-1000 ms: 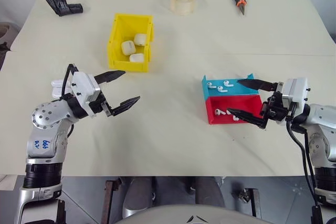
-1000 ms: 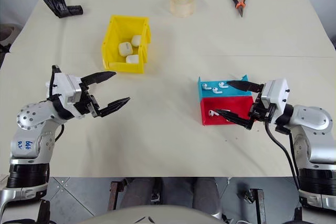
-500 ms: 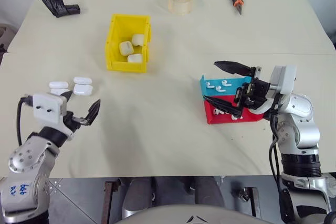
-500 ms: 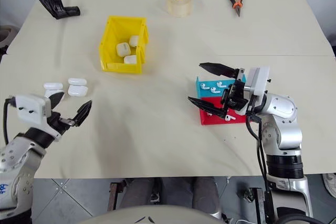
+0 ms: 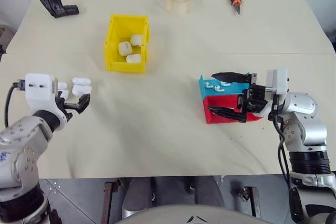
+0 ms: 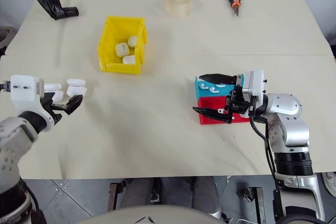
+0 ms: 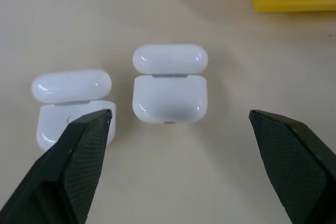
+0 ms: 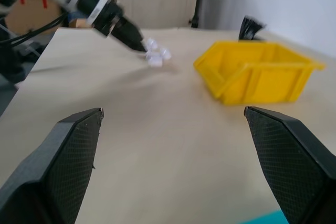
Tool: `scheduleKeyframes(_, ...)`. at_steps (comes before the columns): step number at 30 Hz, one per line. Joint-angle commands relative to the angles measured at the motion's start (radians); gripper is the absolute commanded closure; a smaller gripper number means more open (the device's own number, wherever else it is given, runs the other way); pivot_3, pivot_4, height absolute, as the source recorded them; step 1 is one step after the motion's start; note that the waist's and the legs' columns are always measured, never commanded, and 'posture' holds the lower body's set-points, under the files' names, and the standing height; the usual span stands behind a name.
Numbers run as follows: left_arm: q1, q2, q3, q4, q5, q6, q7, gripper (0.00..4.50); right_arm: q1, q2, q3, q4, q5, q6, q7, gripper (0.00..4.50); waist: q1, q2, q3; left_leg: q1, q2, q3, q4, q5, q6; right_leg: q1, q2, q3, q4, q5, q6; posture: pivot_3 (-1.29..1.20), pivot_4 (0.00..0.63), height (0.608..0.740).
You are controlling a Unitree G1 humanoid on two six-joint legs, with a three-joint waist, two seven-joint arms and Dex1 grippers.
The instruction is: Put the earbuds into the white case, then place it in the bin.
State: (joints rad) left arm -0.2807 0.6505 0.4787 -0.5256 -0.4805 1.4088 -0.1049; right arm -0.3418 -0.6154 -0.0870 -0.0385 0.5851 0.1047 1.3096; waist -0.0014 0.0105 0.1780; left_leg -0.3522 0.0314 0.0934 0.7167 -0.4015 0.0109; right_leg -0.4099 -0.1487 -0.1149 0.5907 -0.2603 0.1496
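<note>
Where three cases sit, yellow bin (image 5: 126, 43), earbuds (image 5: 215, 85) in trays.

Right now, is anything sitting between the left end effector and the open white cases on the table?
Nothing visible. The left end effector is open, and two open white cases lie on bare table just ahead of its fingers.

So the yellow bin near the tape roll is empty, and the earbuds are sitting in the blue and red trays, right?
Not quite: the yellow bin is not empty. The left eye view shows three white cases lying inside it. The rest holds: the bin sits near the tape roll, and the earbuds are in the blue tray and the red tray.
</note>
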Motion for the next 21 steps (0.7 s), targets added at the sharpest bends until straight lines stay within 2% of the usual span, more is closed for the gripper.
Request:
scheduleKeyframes(1,-0.128,0.071,-0.088,0.114,0.02,0.143,-0.017,0.05,0.005,-0.018,-0.018,-0.03,0.022,0.005,0.018,0.0,-0.001,0.0,0.0,0.0,0.0,0.0,0.0,0.0,0.0,0.0,0.0,0.0,0.0,0.0,0.0,0.0,0.15,0.74)
scheduleKeyframes(8,-0.301,0.151,-0.273,0.346,0.072,0.166,-0.055,0.05,0.05,0.002,-0.019,-0.09,0.029,0.013,-0.014,0.0,-0.002,0.0,0.0,0.0,0.0,0.001,-0.002,0.001,-0.001,-0.001,0.001,0.0,0.0,0.0,0.0,0.0,0.15,0.74)
scheduleKeyframes(14,-0.36,0.166,-0.307,0.45,0.114,0.119,-0.072,0.05,0.107,0.005,-0.034,-0.146,0.04,0.019,-0.06,0.0,-0.001,0.0,0.0,0.0,0.0,0.001,-0.002,0.001,-0.002,-0.001,0.001,0.0,0.0,0.0,0.0,0.0,0.15,0.74)
scheduleKeyframes(21,-0.373,0.136,-0.309,0.463,0.138,0.145,-0.08,0.05,0.146,0.003,-0.038,-0.18,0.05,0.022,-0.086,0.0,-0.001,0.0,0.0,0.0,0.0,0.001,-0.002,0.001,-0.002,-0.001,0.001,0.0,0.0,0.0,0.0,0.0,0.15,0.74)
